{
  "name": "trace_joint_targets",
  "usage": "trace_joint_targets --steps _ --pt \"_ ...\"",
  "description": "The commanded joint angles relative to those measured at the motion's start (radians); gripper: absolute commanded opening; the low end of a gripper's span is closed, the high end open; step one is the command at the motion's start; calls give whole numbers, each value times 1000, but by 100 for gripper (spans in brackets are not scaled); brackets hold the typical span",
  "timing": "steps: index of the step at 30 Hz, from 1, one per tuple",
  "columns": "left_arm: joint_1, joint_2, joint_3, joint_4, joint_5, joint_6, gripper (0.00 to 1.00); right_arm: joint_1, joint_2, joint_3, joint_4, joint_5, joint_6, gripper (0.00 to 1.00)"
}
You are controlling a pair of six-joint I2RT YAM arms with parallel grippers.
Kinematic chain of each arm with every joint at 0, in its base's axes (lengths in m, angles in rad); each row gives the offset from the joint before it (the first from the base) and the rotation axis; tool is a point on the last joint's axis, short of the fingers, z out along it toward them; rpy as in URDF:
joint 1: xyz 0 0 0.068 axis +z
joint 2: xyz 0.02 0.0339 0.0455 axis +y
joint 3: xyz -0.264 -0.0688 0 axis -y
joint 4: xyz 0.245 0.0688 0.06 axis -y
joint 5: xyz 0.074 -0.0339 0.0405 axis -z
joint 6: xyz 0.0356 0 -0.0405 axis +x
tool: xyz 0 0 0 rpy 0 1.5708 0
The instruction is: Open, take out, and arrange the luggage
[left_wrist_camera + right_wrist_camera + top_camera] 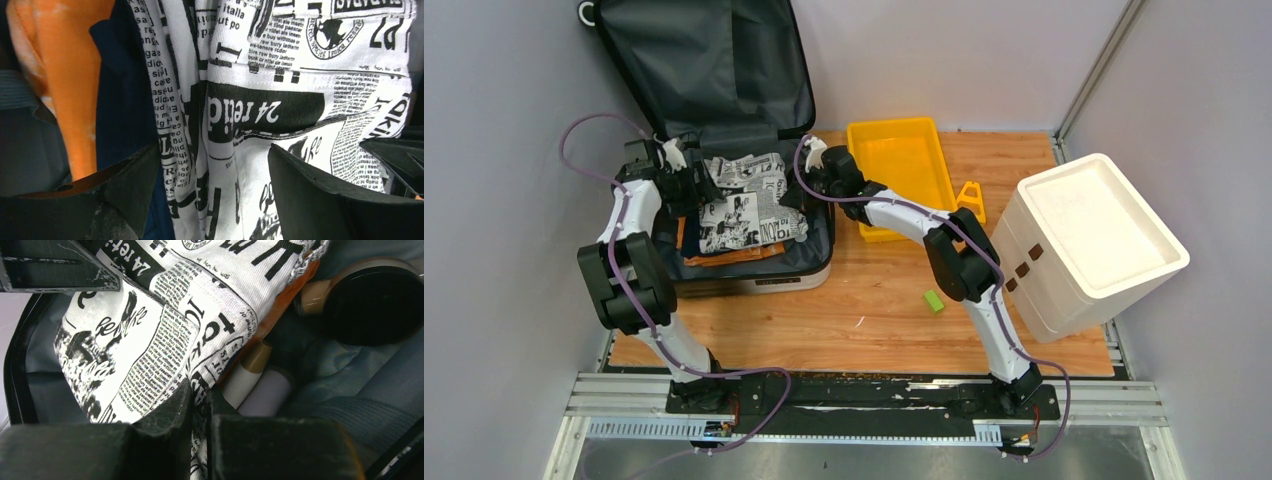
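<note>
The luggage [764, 277] lies open at the back left, its dark-lined lid [704, 60] leaning on the wall. Inside, a newspaper-print garment [749, 205] lies bunched on top of orange cloth [70, 75] and navy cloth [120, 90]. My left gripper [214, 165] is at the garment's left side [692, 185], open, its jaws wide apart with a fold of the print fabric [280, 75] hanging loose between them. My right gripper [200, 390] is at the garment's right edge [796, 192], shut on a pinch of the print fabric [150, 340].
In the case beside the right gripper lie a white tube with a tan cap [245, 377], a lavender cylinder [267, 392] and a round black-lidded jar [375, 305]. On the table are a yellow tray [904, 170], a small yellow stand [969, 200], a green block [934, 300] and a white foam box [1089, 240].
</note>
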State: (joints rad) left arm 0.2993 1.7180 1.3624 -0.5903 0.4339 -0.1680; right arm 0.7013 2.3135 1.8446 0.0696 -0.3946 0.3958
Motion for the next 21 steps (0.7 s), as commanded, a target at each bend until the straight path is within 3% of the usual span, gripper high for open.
trace_joint_targets --steps 1,4,12,21 --pt "5 17 7 19 38 35 86 -43 -24 14 42 29 -35 0" --pt "4 6 5 4 -37 63 87 -43 -32 12 39 30 -34 0" --pt "0 -42 -8 68 69 33 77 -42 -39 14 39 29 -25 0" --pt "-1 -11 -9 62 69 42 73 -36 -36 37 30 34 -15 30"
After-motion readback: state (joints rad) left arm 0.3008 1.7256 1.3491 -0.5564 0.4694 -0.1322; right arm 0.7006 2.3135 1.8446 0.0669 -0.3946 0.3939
